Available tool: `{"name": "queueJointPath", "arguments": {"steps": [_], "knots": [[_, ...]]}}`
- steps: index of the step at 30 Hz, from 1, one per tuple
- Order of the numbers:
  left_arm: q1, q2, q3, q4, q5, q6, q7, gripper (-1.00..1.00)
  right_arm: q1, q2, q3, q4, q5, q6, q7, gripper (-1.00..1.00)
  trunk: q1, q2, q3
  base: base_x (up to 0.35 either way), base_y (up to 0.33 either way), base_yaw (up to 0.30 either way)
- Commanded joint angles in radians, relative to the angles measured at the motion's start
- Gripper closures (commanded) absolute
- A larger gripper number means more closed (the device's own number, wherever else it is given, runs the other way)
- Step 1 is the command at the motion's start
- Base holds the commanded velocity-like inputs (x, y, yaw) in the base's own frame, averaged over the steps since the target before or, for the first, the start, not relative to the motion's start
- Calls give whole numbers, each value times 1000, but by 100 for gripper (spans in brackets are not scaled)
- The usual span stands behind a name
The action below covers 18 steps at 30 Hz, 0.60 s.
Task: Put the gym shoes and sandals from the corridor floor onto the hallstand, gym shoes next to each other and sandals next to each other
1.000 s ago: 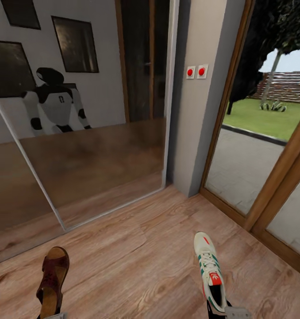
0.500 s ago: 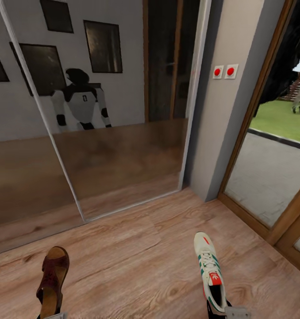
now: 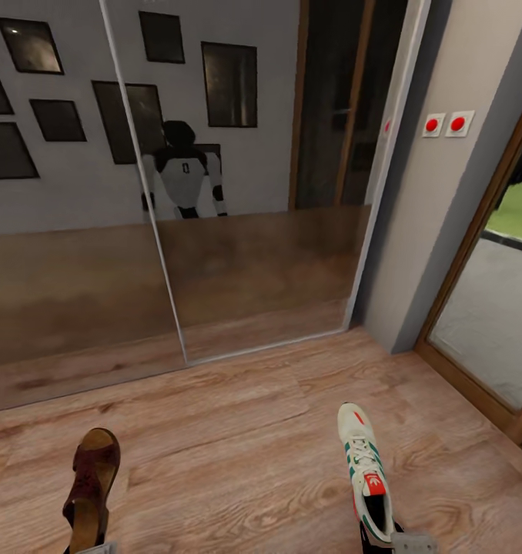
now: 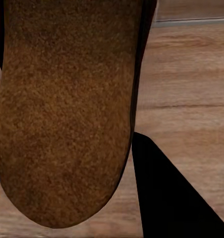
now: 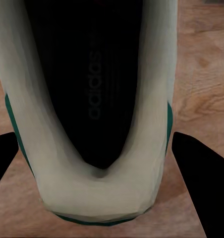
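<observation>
Nearest the robot, the left end effector [image 3: 88, 548] pinches one strappy reddish-brown leather sandal [image 3: 92, 488] by its heel; the left wrist view shows its grainy tan footbed [image 4: 62, 109] with a rounded end. The right end effector [image 3: 396, 541] grips one white lace-up gym shoe [image 3: 365, 469] at the heel, its green stripes and red tongue label showing, its dark opening [image 5: 94, 79] lettered inside and narrowing to a V at the heel. Both shoes hang over the corridor floor [image 3: 245, 446], warm wood-grain planks lying open between them. Beyond stand two mirrored sliding panels [image 3: 253, 192] with a slim pale frame, then a grey wall carrying two red buttons [image 3: 444, 124], and a wood-framed glass door [image 3: 484, 308] to the right.
</observation>
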<state>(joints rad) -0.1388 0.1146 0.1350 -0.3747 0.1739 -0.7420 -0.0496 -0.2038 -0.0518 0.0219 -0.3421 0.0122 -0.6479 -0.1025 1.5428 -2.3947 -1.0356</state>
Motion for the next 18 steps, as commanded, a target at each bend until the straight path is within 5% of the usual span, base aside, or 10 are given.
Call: {"name": "queueJointPath", "arguments": {"steps": [1, 18], "knots": [[-1, 0, 2, 1, 3, -2, -4, 100, 0, 0, 3, 0, 2, -2, -6, 100, 0, 0, -1, -7, 3, 279], [-1, 0, 3, -1, 1, 4, -3, 100, 0, 0, 3, 0, 2, -2, -6, 100, 0, 0, -1, 0, 0, 279]]}}
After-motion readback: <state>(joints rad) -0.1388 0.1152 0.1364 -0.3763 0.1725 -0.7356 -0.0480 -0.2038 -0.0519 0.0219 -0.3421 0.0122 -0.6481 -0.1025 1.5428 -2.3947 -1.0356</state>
